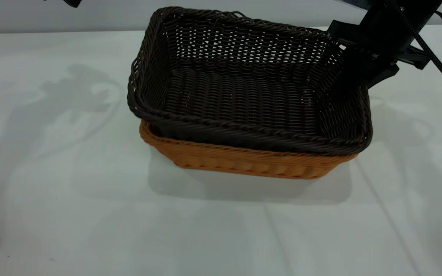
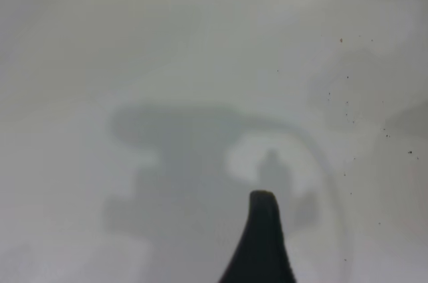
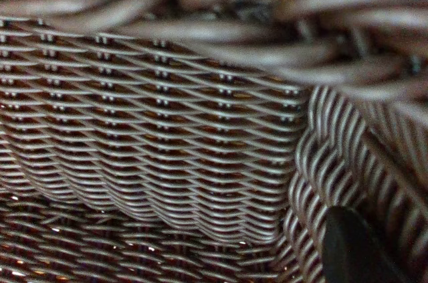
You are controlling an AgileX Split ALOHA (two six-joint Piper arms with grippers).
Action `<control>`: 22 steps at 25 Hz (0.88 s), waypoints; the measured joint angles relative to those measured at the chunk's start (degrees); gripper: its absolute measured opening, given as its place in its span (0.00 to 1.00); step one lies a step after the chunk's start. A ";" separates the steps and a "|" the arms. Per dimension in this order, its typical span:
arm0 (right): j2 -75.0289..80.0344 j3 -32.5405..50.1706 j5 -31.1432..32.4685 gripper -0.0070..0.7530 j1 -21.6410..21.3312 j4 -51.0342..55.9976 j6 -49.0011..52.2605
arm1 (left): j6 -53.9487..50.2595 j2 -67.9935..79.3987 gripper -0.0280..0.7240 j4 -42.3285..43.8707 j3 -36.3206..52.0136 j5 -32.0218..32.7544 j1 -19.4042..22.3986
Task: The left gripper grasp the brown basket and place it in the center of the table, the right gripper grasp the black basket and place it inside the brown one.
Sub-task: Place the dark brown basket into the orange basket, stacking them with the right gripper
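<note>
Already the dark brown-black woven wicker basket (image 1: 244,88) sits tilted inside the orange-tan wicker basket (image 1: 244,161) mid-table (image 1: 71,211); right tool (image 1: 359,67) at its rim, grip unclear. Retreating could snag, dragging both.

surface: the table (image 1: 71,214), pale grey-white, flat | lying directly on it: the brown basket (image 1: 244,161), orange-tan wicker, resting on its base | arm shadows fall on the tabletop left and right of the brown basket | small dark specks dot the tabletop in the left wrist view
</note>
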 joint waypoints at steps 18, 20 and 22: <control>0.00 -7.77 10.71 0.85 0.06 2.06 -7.91 | 0.06 -1.01 0.77 0.00 0.00 0.32 0.00; -0.65 -10.60 12.74 0.88 0.06 1.39 -7.67 | -0.05 -2.62 0.77 0.00 0.00 0.83 0.00; -2.62 -12.82 13.68 0.89 0.06 0.06 -7.22 | -0.11 -5.67 0.77 0.00 0.00 1.29 0.00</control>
